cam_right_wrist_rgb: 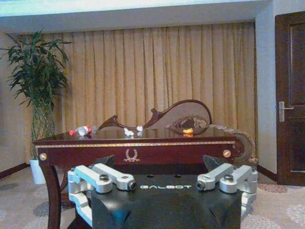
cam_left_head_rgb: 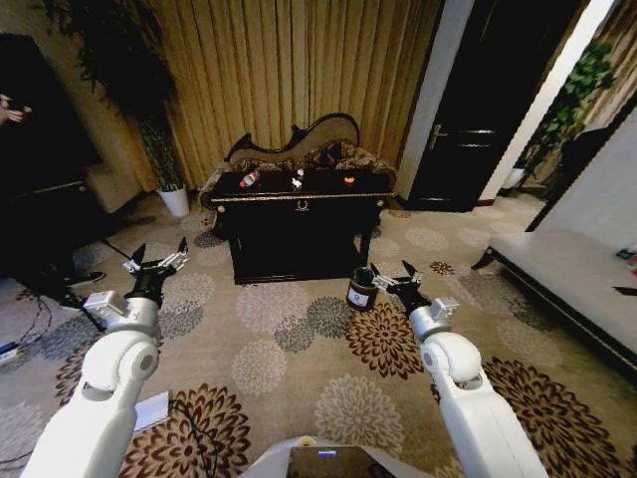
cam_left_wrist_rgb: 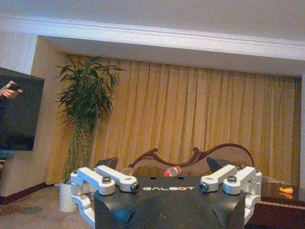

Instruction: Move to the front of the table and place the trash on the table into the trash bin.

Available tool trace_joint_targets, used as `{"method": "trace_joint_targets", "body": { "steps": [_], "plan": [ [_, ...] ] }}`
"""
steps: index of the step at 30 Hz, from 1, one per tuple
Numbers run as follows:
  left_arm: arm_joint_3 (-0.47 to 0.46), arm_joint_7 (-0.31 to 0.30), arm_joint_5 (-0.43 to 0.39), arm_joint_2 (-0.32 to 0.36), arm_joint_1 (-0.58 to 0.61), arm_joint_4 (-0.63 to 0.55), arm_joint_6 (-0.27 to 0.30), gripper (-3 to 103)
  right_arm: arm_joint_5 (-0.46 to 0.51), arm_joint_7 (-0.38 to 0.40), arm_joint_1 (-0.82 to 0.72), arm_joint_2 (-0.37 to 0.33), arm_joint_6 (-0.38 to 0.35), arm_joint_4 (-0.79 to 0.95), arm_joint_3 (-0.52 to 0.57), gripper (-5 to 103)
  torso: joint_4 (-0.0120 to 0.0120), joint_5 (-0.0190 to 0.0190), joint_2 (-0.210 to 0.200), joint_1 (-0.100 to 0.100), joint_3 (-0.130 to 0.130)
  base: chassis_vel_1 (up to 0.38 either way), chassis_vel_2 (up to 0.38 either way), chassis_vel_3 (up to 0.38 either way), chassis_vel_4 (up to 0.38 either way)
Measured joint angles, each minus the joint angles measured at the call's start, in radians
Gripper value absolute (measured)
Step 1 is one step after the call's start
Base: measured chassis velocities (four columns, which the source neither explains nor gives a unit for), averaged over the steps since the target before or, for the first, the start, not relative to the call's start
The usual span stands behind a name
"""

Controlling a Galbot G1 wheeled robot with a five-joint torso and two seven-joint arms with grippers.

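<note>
both tools point(cam_left_head_rgb: 159, 256) point(cam_left_head_rgb: 395, 273) spread, facing table point(cam_left_head_rgb: 299, 198).

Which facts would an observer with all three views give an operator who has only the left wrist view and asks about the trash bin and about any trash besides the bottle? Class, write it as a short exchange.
Operator: Where is the trash bin?
Observer: The trash bin stands on the carpet in front of the table's right end. In the head view the open right end effector appears just beside it.
Operator: Is there trash on top besides the bottle?
Observer: Yes. Two white paper scraps lie on the tabletop, between the bottle and a small orange item.
</note>
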Motion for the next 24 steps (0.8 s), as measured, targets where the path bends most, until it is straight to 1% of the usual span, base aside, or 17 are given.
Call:
{"method": "trace_joint_targets", "body": {
  "steps": [8,24],
  "plan": [
    [-0.006,-0.002,0.007,-0.006,0.020,-0.009,0.000,100,0.001,0.000,-0.009,0.002,0.003,0.004,-0.003,100,0.0001,-0.0001,0.000,0.000,0.000,0.000,0.000,0.000,0.000],
    [-0.007,-0.002,0.008,-0.006,0.020,-0.011,-0.004,100,0.014,0.000,-0.009,0.002,0.008,0.011,-0.004,100,0.0000,-0.0001,0.000,0.000,0.000,0.000,0.000,0.000,0.000]
  ]
}}
